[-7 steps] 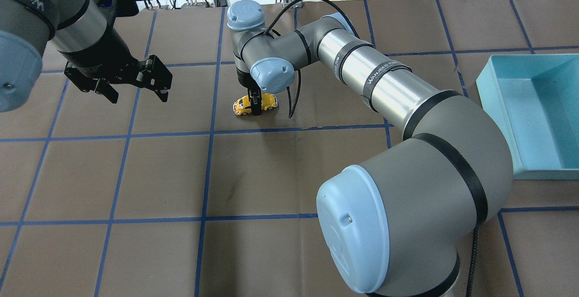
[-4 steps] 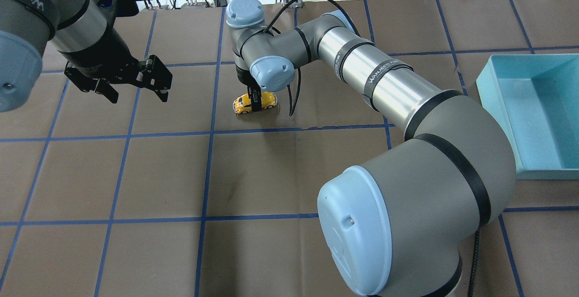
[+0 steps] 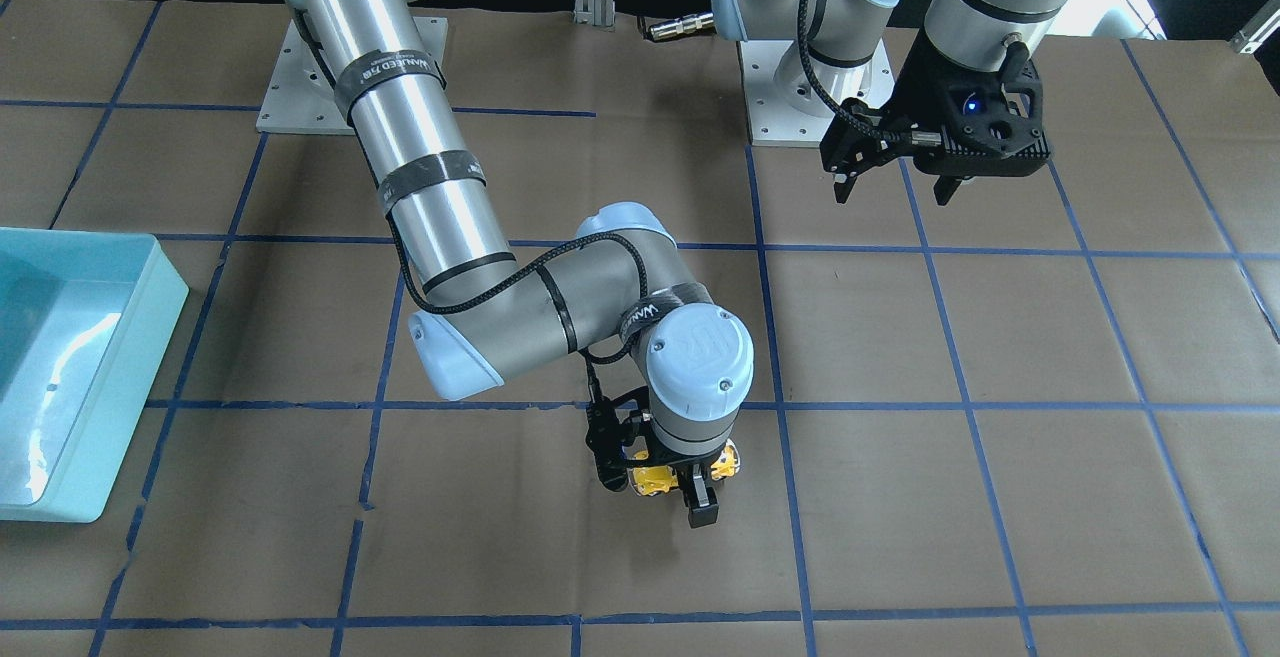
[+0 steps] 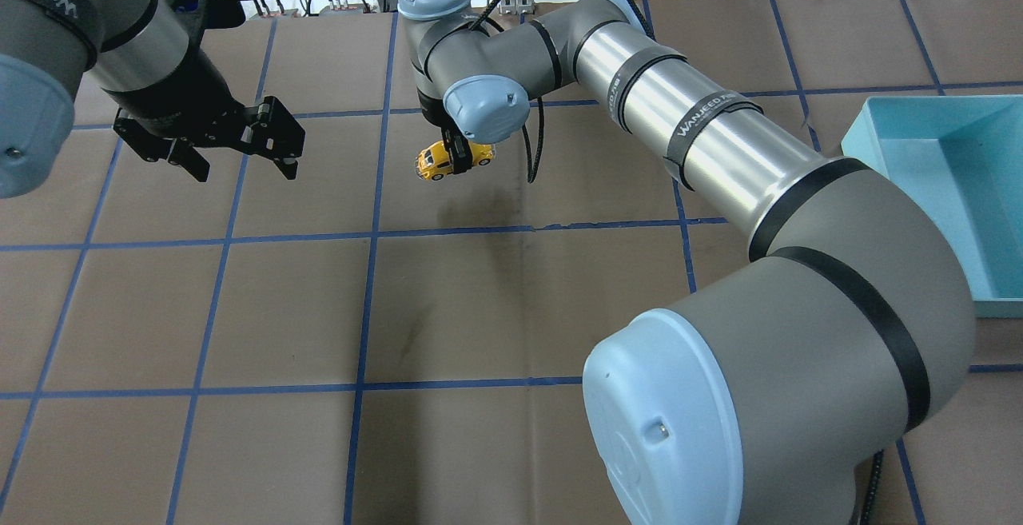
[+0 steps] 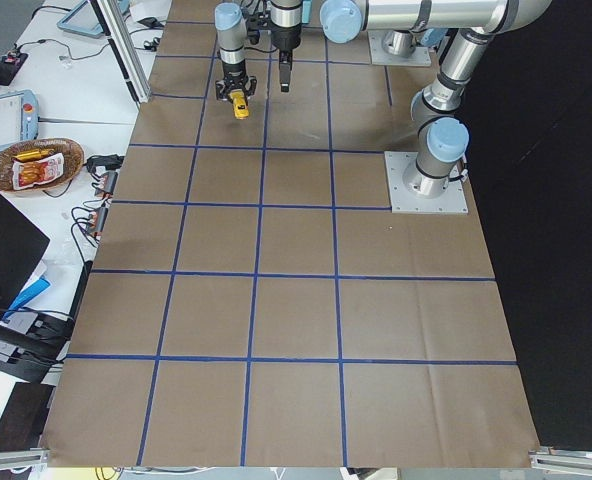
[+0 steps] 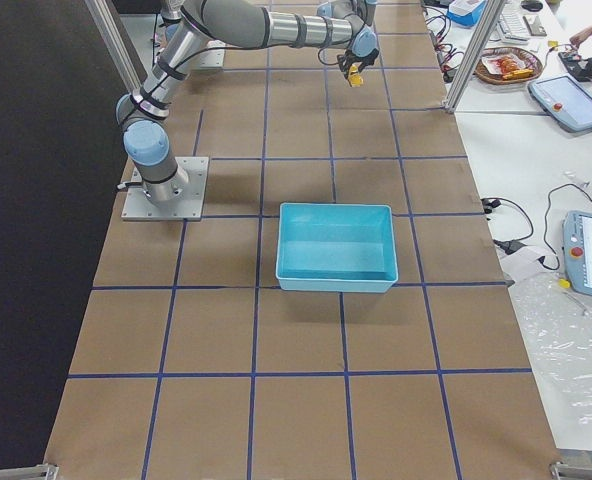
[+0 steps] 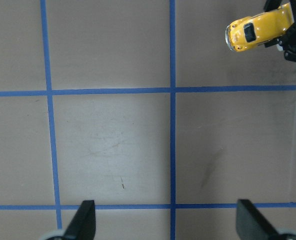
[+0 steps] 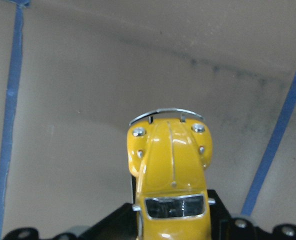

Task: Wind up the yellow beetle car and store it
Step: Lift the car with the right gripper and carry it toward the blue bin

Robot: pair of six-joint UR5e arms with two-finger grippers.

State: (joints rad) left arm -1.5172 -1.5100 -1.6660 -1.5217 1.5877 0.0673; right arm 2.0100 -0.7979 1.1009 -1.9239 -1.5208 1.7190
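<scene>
Front view: my right gripper (image 3: 690,485) is clamped across the yellow beetle car (image 3: 648,479), and the wrist hides most of it. The blue bin (image 3: 150,337) is well apart at 9 o'clock. Overhead: the car is pinched mid-body, nose toward 3 o'clock. Its shadow lies apart from it on the table (image 4: 447,309), so I judge it's off the surface. My left gripper (image 4: 240,164) hangs at 9 o'clock of the car, jaws apart, empty. Side views: too small, can't judge the grip there. Left wrist: car at 1 o'clock, nothing between my fingers. Right wrist: hood and bumper stick out at 12 o'clock. Risks: the glossy rounded body could yaw or squirt out of a narrow pinch on the long carry. Winding needs the wheels on the table, and pressing too hard could slip the grip. Letting go high over the bin could bounce it out.
</scene>
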